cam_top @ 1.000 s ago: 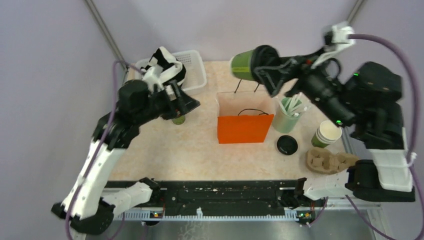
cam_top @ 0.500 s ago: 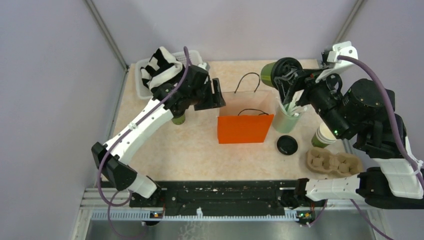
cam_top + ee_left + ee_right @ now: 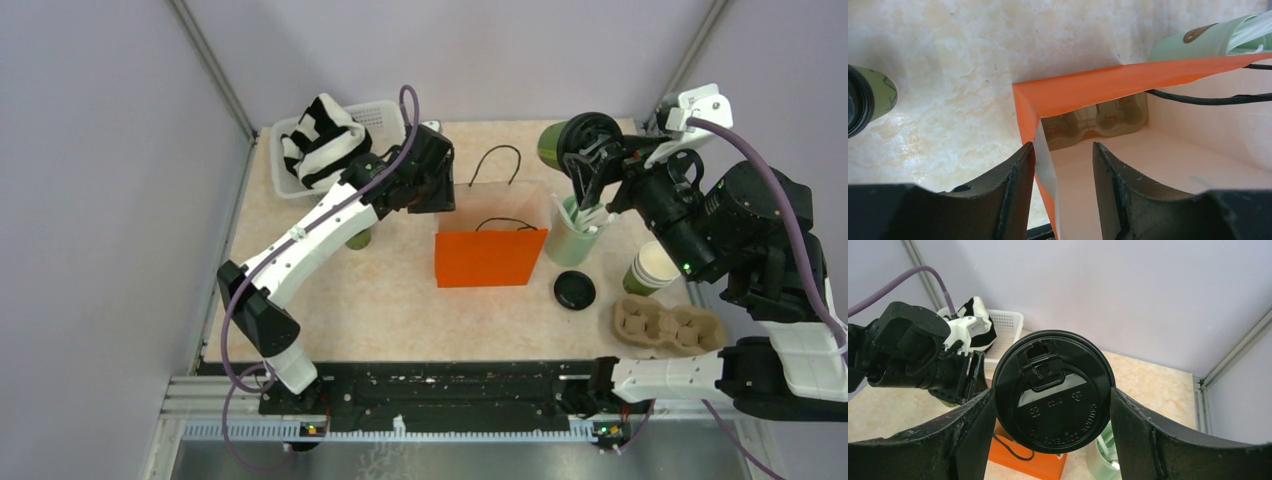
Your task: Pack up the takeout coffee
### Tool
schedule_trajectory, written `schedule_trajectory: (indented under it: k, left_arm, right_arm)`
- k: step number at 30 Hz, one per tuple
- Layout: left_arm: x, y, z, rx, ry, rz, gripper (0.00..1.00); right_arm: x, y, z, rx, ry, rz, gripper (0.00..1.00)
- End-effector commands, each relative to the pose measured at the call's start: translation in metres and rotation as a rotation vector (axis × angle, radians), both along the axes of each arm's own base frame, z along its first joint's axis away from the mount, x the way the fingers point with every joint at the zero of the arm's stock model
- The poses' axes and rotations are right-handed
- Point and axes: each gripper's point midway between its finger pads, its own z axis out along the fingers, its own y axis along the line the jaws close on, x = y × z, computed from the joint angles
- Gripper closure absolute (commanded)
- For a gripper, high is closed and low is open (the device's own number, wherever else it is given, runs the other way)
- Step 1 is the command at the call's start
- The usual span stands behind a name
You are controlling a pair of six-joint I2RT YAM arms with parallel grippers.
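Observation:
My right gripper [image 3: 588, 152] is shut on a dark green coffee cup [image 3: 558, 143] with a black lid, held in the air above the mint tumbler, right of the bag's back. In the right wrist view the lid [image 3: 1053, 410] fills the gap between my fingers [image 3: 1052, 392]. A second lidded green cup [image 3: 357, 238] stands on the table left of the bag, half hidden by my left arm; it also shows in the left wrist view [image 3: 870, 97]. My left gripper [image 3: 437, 187] is open, its jaws [image 3: 1063, 147] astride the left wall of the orange paper bag [image 3: 490, 257].
A cardboard cup carrier [image 3: 1095, 120] lies inside the bag. A mint tumbler of straws [image 3: 573, 236], a loose black lid [image 3: 574, 289], a stack of green cups [image 3: 655, 268] and another cardboard carrier [image 3: 665, 325] sit right of the bag. A white basket [image 3: 385, 125] with striped cloth is back left.
My left arm has swung right and reached over to the bag's left wall. My right gripper has carried the cup from above the bag's back to the right, over the tumbler.

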Motion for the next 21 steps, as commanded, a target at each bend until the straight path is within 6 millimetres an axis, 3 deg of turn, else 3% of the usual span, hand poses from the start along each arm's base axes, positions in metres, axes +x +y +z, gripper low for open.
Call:
schedule_trajectory:
  k: [1, 5, 11, 16, 21]
  left_arm:
    - [0.004, 0.006, 0.013, 0.013, -0.044, 0.035, 0.48]
    - [0.009, 0.007, 0.006, 0.041, -0.052, 0.033, 0.56]
    - [0.036, 0.007, 0.017, 0.092, -0.19, 0.01, 0.89]
    - [0.065, 0.007, 0.043, 0.117, -0.367, -0.045, 1.0]
    - [0.089, 0.012, 0.071, 0.104, -0.556, -0.061, 1.0]
  right_arm:
    - [0.0, -0.007, 0.008, -0.023, -0.028, -0.013, 0.51]
    - [0.001, 0.0, 0.003, -0.046, -0.018, 0.006, 0.52]
    - [-0.001, 0.01, -0.006, -0.069, -0.003, 0.051, 0.54]
    - [-0.001, 0.025, -0.015, -0.14, 0.015, 0.108, 0.55]
    - [-0.004, 0.04, -0.018, -0.182, 0.013, 0.179, 0.55]
